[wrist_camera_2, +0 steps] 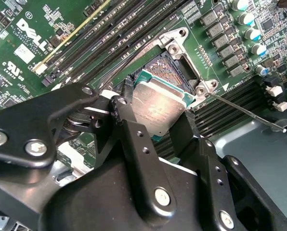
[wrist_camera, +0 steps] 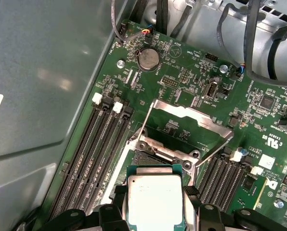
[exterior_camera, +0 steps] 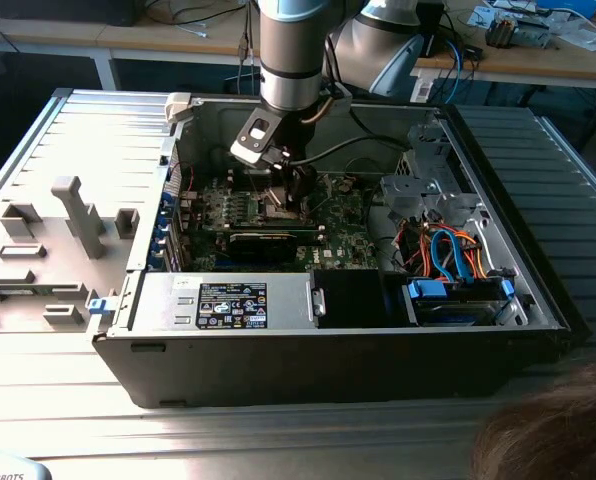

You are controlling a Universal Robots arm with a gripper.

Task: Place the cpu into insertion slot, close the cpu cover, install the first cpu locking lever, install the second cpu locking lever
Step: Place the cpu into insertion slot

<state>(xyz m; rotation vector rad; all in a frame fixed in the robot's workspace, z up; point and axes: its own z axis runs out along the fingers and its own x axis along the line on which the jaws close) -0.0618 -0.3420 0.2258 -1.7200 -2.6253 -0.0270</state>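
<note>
Gripper (wrist_camera_2: 153, 113) fingers (wrist_camera_2: 124, 120) clenched on chip (wrist_camera_2: 160, 103) edges; I see socket (wrist_camera_2: 167, 70) open just beyond them, cover (wrist_camera: 191, 117) raised past it.

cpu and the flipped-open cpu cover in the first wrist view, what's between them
In the first wrist view, the insertion slot and its metal hinge bracket lie between the cpu and the cpu cover.

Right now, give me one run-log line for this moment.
hand: shut on cpu | cpu: held over insertion slot, not seated | cpu cover: open | locking lever: unlatched
</note>
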